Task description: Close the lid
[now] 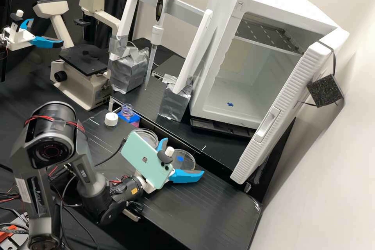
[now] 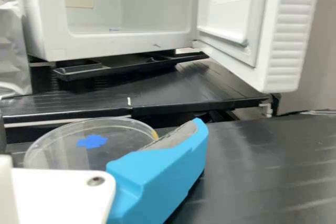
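Observation:
The gripper is open over the bench, its blue fingers spread on either side of a clear round dish piece with a blue mark. In the wrist view the gripper has one blue finger beside that same dish piece; nothing is held. Whether this piece is a lid or a base, I cannot tell. A second clear dish lies beside it in the high view, partly behind the phone on the wrist. Part of the marked piece is hidden by the gripper.
Behind the dishes is a raised black shelf with a white cabinet, its door standing open. A white cap, a small clear container, a pipette stand and a microscope are farther left.

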